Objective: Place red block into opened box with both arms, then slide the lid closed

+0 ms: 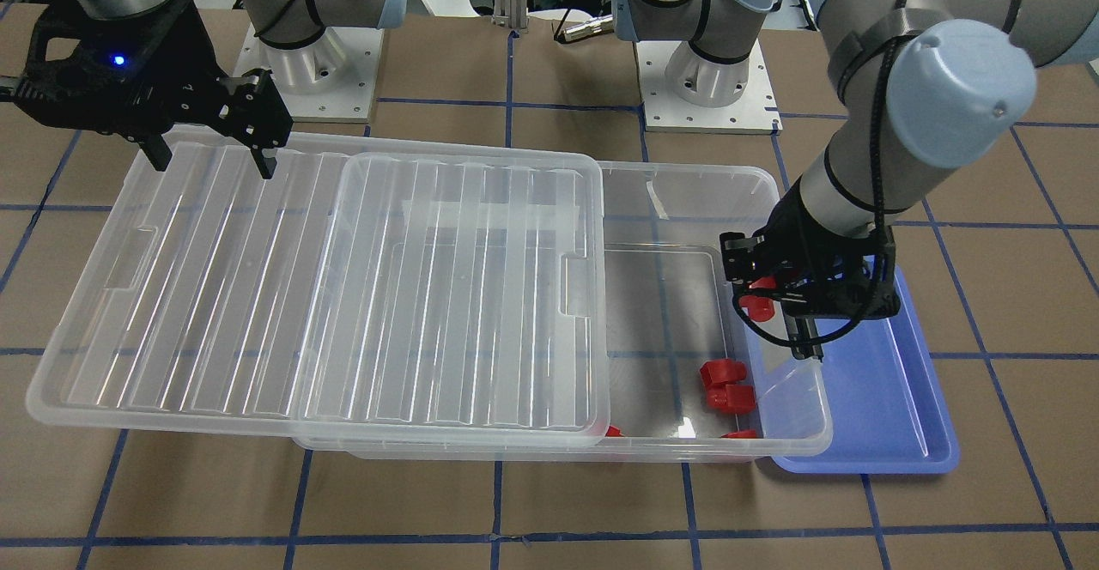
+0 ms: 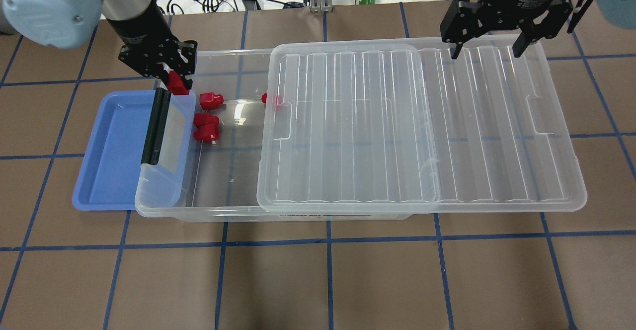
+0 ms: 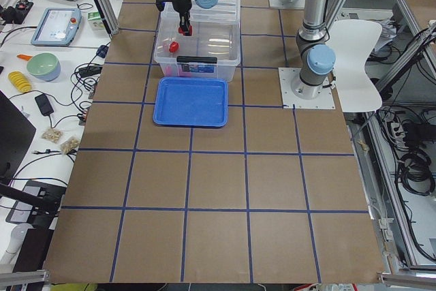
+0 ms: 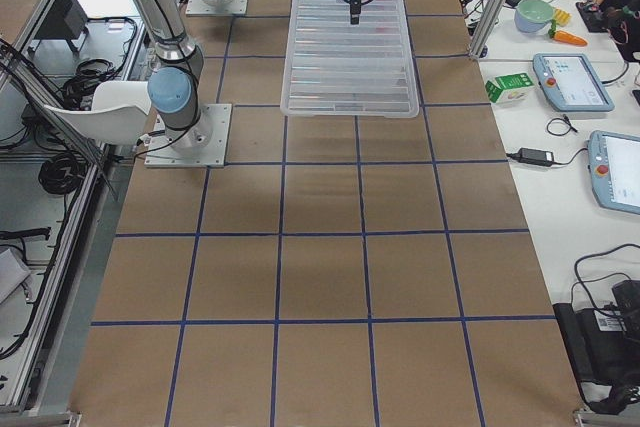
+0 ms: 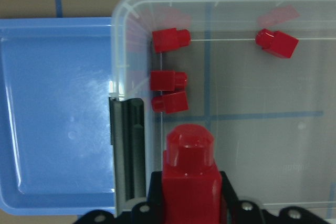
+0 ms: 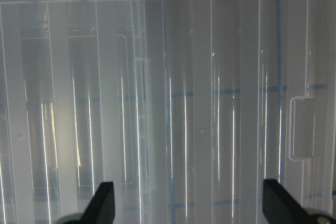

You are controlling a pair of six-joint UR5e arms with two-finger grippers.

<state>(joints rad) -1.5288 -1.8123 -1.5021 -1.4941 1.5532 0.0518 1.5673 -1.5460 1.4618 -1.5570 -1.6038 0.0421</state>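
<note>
— Left gripper: what is it pinching?

— A small bright red plastic block. The squarish body is clamped between the fingers, and the narrower round stub points away from the wrist. The block hangs over the open end of the large clear translucent plastic box, just inside the wall with the black bar handle.

— So the step in hand is the drop. How should it go?

— I would let go only once the block is well inside the rim, and low, so it doesn't bounce. Four more red blocks lie on the floor near that corner, so aim for bare floor beside them. Then lift straight up, so the fingers don't catch the wall.

— And the lid?

— The large flat clear ribbed plastic lid covers the rest of the box and overhangs its end on the robot's right. It will need sliding toward the handle.

— Is the right gripper ready?

— Its fingers are spread wide high above the middle of the lid's width. They do not touch it.

— Anything else nearby?

— A shallow blue plastic tray lies just beside the handle end.
</note>
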